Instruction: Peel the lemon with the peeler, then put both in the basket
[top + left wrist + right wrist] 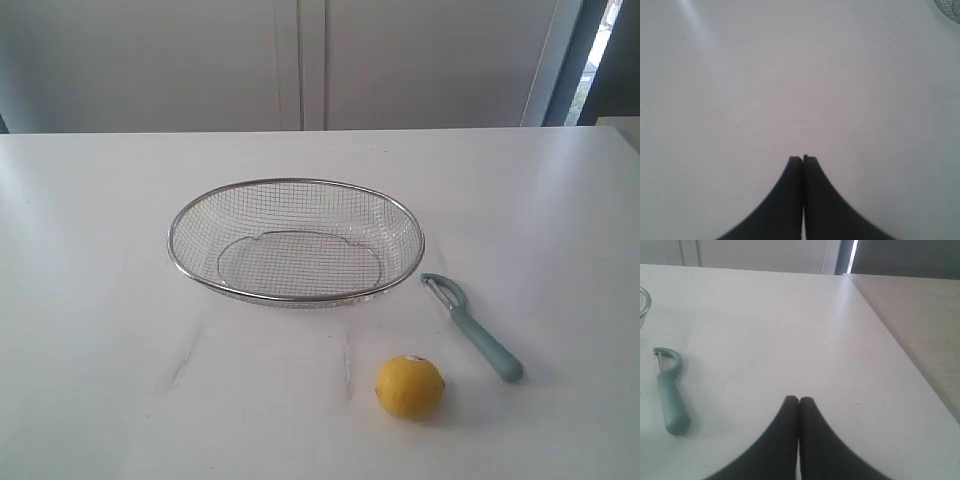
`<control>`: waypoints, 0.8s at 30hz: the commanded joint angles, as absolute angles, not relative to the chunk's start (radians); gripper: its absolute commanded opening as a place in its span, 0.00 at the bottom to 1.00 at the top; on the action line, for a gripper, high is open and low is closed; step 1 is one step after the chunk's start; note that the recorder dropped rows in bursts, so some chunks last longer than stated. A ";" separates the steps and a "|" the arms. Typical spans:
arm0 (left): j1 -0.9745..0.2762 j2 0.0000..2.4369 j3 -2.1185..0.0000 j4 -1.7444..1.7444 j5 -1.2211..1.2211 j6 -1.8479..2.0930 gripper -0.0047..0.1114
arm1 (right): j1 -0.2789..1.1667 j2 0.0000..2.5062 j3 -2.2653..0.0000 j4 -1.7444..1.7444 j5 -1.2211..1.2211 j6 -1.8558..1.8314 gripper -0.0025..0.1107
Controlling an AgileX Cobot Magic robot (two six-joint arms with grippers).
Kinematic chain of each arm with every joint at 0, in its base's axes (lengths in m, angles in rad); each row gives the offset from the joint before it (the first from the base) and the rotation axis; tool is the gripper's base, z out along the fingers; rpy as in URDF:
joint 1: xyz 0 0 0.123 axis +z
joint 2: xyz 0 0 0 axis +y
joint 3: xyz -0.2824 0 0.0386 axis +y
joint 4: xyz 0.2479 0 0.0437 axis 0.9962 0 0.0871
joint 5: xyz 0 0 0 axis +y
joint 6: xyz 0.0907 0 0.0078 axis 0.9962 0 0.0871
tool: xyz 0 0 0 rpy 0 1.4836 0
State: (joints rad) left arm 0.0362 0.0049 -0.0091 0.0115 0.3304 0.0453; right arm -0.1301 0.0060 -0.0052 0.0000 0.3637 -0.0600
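The yellow lemon (410,386) with its red-and-white sticker rests near the table's front, right of centre. Just right of it lies the teal-handled peeler (473,326), blade head toward the basket; the right wrist view also shows the peeler (671,392). The silver wire-mesh basket (296,297) stands empty in the middle of the table. Neither gripper appears in the exterior view. My left gripper (803,159) is shut over bare table with nothing in it. My right gripper (799,400) is shut too, empty, some way from the peeler.
The white table (90,300) ends at a right edge (900,357) seen in the right wrist view, with a beige surface beyond. A bit of the basket's rim (949,10) shows in the left wrist view's corner. Pale cabinet doors stand behind the table.
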 commanded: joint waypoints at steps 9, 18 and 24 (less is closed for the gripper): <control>0.040 0.000 0.000 0.000 0.333 0.049 0.04 | -0.128 0.000 0.000 0.000 0.348 -0.056 0.02; 0.040 0.000 0.000 0.000 0.333 0.049 0.04 | -0.128 0.000 0.000 0.000 0.278 -0.056 0.02; 0.040 0.000 0.000 0.000 0.333 0.049 0.04 | -0.128 0.000 0.000 0.000 0.103 -0.056 0.02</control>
